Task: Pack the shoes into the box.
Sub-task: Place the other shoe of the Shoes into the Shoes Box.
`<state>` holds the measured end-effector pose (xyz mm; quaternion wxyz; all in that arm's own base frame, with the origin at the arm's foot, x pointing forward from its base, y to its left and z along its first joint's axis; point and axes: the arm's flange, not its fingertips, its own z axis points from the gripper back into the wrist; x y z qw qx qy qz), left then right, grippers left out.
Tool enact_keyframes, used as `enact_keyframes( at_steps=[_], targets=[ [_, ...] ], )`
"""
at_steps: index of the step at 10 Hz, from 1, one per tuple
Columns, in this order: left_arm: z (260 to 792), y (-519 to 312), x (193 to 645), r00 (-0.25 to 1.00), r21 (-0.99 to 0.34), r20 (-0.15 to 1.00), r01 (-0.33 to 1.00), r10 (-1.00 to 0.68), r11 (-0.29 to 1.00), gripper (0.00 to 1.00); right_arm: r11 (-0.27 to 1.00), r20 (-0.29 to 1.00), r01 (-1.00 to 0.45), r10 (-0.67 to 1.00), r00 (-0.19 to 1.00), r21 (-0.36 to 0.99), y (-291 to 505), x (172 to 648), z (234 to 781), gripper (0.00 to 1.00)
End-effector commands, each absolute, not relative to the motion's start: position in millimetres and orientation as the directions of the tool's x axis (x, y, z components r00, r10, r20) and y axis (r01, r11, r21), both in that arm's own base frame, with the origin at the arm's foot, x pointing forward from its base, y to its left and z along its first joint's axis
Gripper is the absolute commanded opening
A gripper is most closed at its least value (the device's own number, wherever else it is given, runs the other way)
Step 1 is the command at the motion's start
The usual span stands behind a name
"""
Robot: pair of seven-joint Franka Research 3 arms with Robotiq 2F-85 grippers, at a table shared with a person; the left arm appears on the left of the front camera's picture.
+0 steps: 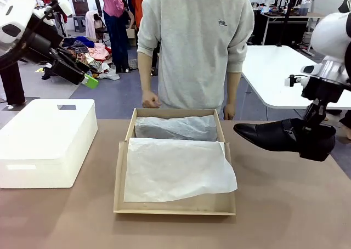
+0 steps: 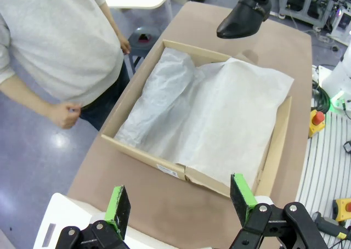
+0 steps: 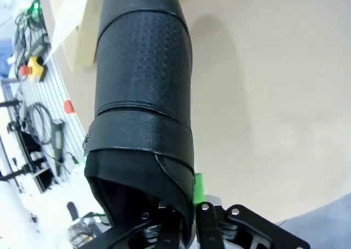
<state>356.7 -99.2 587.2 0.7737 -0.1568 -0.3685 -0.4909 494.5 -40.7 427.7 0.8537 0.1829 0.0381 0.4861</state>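
In the front view the right gripper point(image 1: 313, 140) is clamped on the heel end of a glossy black pointed-toe leather dress shoe point(image 1: 267, 135). It holds the shoe in the air just off the right side of the open brown cardboard shoebox point(image 1: 174, 209). The shoe's long axis runs across the table, roughly level, toe aimed at the box, so the carry is leftward, and this arm is by far the nearer. Loose white tissue paper point(image 1: 175, 169) covers the box floor. The left gripper point(image 1: 88, 80) hangs high at the far left, well apart. In the left wrist view its green pads point(image 2: 118, 207) stand wide apart and hold nothing, high by the white bin, off to the box's left. In the right wrist view the fingers point(image 3: 197, 190) pinch the shoe's collar, and its textured, strapped upper point(image 3: 143, 79) stretches away from them.
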Motion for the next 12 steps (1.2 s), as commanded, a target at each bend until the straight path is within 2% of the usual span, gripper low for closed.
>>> enact_keyframes(
  at_steps=[1,3,4,9,10,12],
  targets=[
    [586.9,-97.1,358.3,0.229,0.12,0.733,0.883,-0.64,0.453,0.96,0.53,0.098,-0.765,0.795,0.598,0.366,-31.3,495.7,451.0,0.0],
    [586.9,-97.1,358.3,0.229,0.12,0.733,0.883,-0.64,0.453,0.96,0.535,0.069,-0.757,0.798,0.598,0.376,-26.6,490.7,461.3,0.0],
    [586.9,-97.1,358.3,0.229,0.12,0.733,0.883,-0.64,0.453,0.96,0.518,0.087,-0.777,0.81,0.58,0.359,-35.4,491.3,446.6,0.0],
    [586.9,-97.1,358.3,0.229,0.12,0.733,0.883,-0.64,0.453,0.96,0.523,0.073,-0.768,0.808,0.585,0.371,-33.3,492.1,445.1,0.0],
    [586.9,-97.1,358.3,0.229,0.12,0.733,0.883,-0.64,0.453,0.96,0.578,0.091,-0.738,0.763,0.64,0.347,-18.3,491.2,459.9,0.0],
    [586.9,-97.1,358.3,0.229,0.12,0.733,0.883,-0.64,0.453,0.96,0.719,0.078,-0.569,0.592,0.802,0.399,0.3,487.6,485.4,0.0]
  ],
)
